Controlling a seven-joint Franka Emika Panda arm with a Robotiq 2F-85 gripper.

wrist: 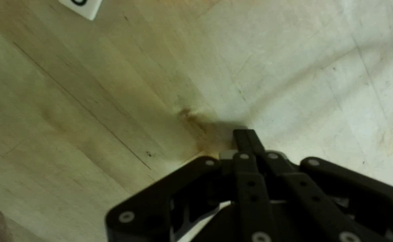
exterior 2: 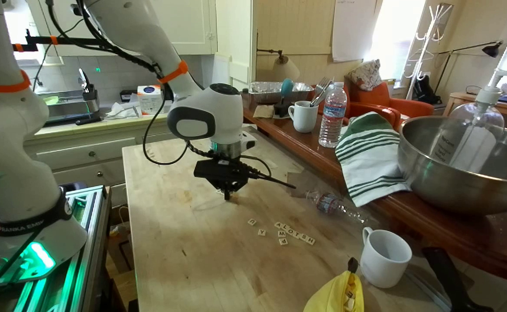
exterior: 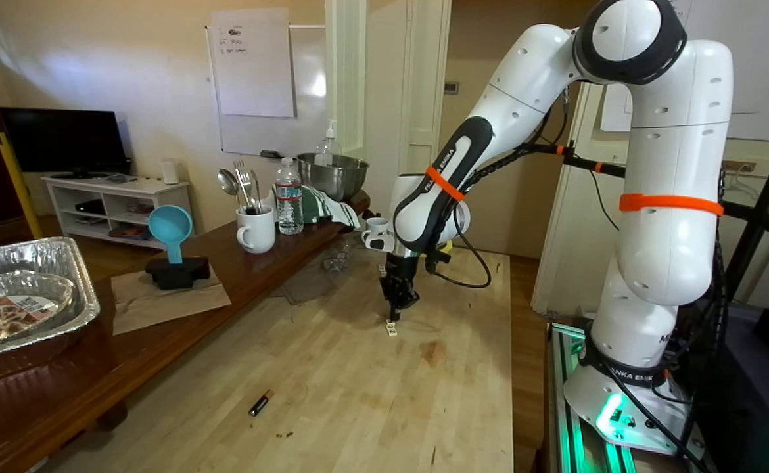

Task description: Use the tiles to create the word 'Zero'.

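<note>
My gripper (exterior: 394, 318) points down low over the wooden table, its two fingers pressed together with nothing between them. Just by its tips, a short row of cream tiles (exterior: 392, 328) shows in an exterior view. In the wrist view the shut gripper (wrist: 244, 131) is at lower middle, and one tile (wrist: 82, 6) with a rounded black letter is cut off at the top left. Several more lettered tiles (exterior 2: 294, 233) lie in a crossword-like cluster, with a U tile (exterior 2: 252, 222) and a Y tile (exterior 2: 261, 232) apart from it. The gripper (exterior 2: 227, 197) hides most of the short row there.
A yellow pouch (exterior 2: 333, 297) with pale pieces in its opening and a white mug (exterior 2: 385, 260) stand near the cluster. A plastic bottle (exterior 2: 333, 206) lies by the raised brown ledge (exterior: 279, 263). A battery (exterior: 261, 403) lies on the table.
</note>
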